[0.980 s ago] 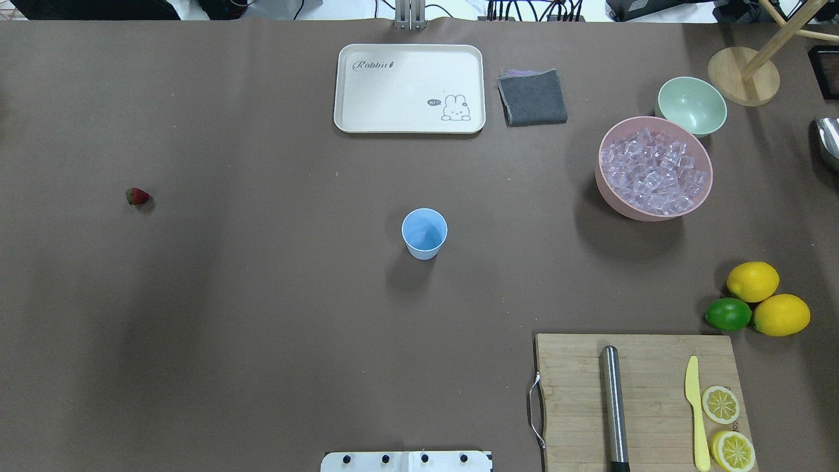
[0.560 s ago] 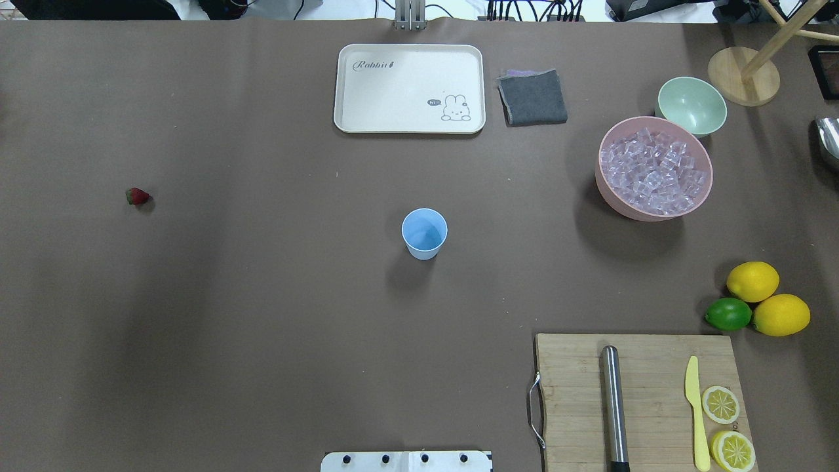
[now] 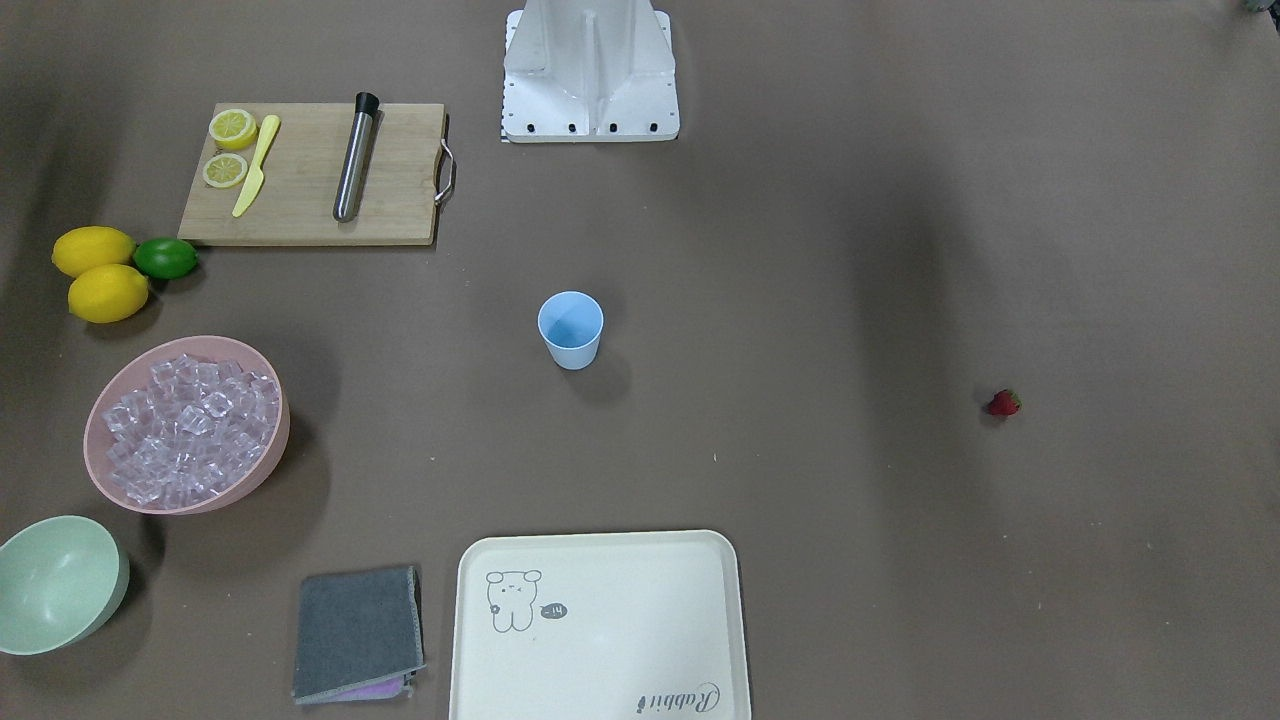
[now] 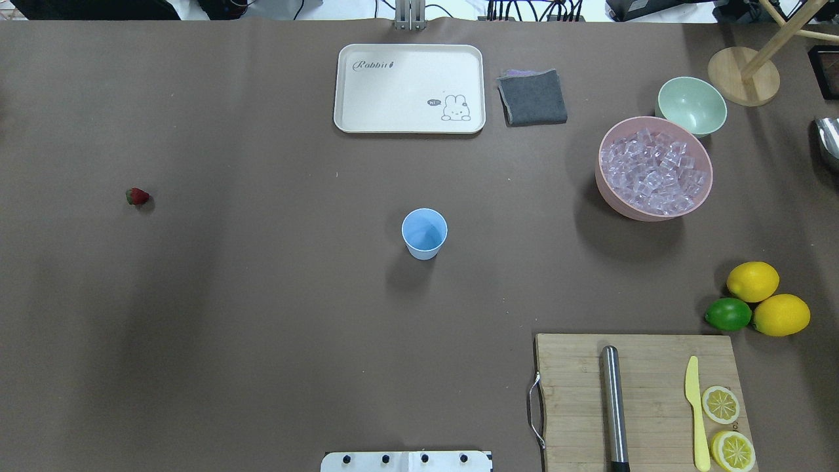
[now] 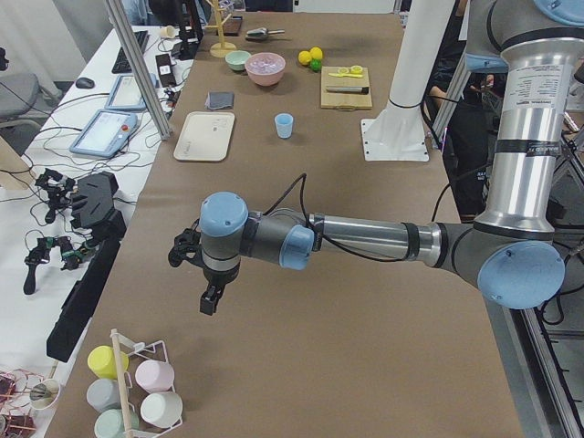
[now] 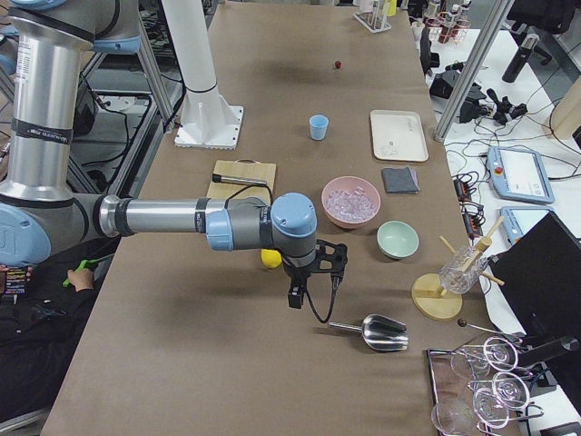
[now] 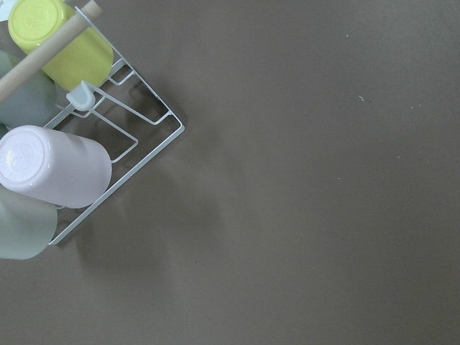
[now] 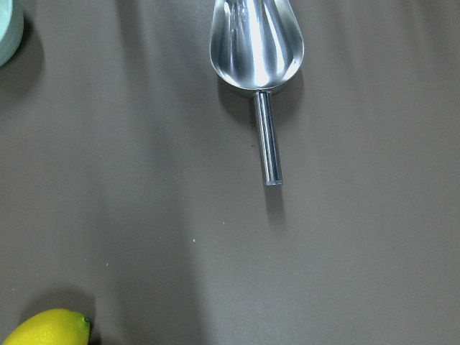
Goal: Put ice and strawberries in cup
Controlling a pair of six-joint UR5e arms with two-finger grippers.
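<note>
The cup (image 4: 424, 233) stands upright, mouth up, in the middle of the brown surface (image 4: 262, 295), well apart from both pairs of fingers. The ice (image 4: 655, 172) is a heap of clear cubes filling the pink bowl (image 4: 606, 189), which sits between the cup and the right fingers (image 6: 295, 296), nearer to them than the cup is. The strawberry (image 4: 137, 196) lies alone on the surface at the side toward the left fingers (image 5: 210, 299), well apart from them and touching nothing else.

The right fingers hang over the surface and point down at it. Just beyond them lies a metal scoop (image 8: 256, 39), flat on the surface, its straight handle toward the fingers and its bowl away. A lemon (image 8: 47, 327) shows near them on the other side, and the rim of a pale green bowl (image 8: 6, 29) at the edge of the right wrist view. These fingers are wide open; only the side view shows them, small and dark.

The left fingers also point down, above bare surface. Near them stands a wire rack (image 7: 144, 144) with a yellow mug (image 7: 65, 43) and a pink mug (image 7: 54, 165) on it. They are wide open too.
</note>
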